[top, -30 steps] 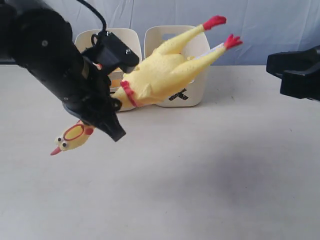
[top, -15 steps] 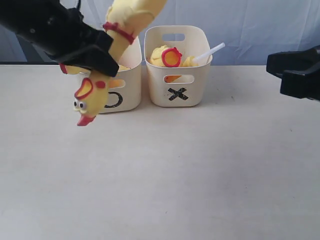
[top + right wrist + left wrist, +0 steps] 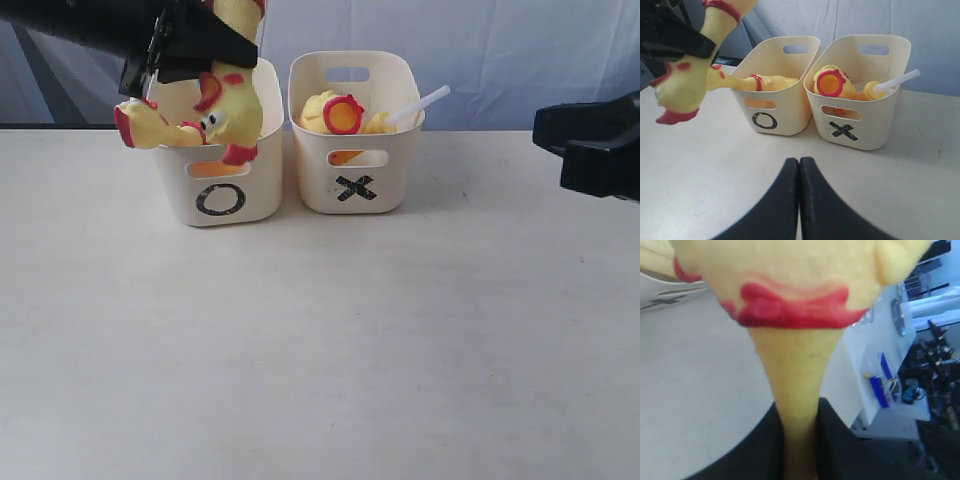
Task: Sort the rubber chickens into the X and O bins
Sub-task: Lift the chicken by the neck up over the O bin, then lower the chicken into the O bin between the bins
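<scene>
Since a second ago we have swung the held chicken (image 3: 222,105) from mid-table up to the O bin (image 3: 222,195); our left gripper (image 3: 190,45) clamps its neck, the right gripper (image 3: 799,172) is closed on nothing. It hangs head-down, long axis near upright, head by the bin's front rim; next, we judge, centre it over the opening, lower, release.

Soft even light over my tabletop (image 3: 330,350), faint shadow beside X bin (image 3: 392,185), close rubber chicken (image 3: 795,375) out of focus
</scene>
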`<control>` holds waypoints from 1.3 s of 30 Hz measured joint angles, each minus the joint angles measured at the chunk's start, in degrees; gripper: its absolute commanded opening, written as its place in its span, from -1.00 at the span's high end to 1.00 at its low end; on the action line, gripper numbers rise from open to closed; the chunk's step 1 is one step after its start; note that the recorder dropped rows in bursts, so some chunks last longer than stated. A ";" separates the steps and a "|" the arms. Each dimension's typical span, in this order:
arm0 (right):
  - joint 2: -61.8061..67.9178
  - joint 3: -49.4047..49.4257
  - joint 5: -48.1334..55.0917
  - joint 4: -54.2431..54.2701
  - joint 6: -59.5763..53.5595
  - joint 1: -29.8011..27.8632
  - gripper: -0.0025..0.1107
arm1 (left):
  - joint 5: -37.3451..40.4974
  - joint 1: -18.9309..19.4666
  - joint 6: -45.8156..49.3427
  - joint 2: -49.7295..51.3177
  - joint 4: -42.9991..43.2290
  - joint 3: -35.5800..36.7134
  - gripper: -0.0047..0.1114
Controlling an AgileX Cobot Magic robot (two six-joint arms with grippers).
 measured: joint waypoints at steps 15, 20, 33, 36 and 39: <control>0.00 0.00 -0.48 -0.11 0.00 0.00 0.97 | -5.15 0.38 -3.98 4.81 -18.94 -1.46 0.92; 0.00 0.00 -1.80 -0.11 0.00 0.00 0.97 | -8.92 -1.82 -4.24 4.90 -22.77 -1.46 0.92; 0.00 0.00 -2.56 -0.11 0.00 0.00 0.97 | -12.99 -4.81 -5.61 8.33 -26.32 1.84 0.92; 0.00 0.00 -2.56 -0.11 0.00 0.00 0.97 | -13.51 -4.81 -5.61 8.66 -26.71 3.12 0.92; 0.00 0.00 -2.56 -0.11 0.00 0.00 0.97 | -14.12 -4.81 -5.61 8.66 -27.54 4.88 0.92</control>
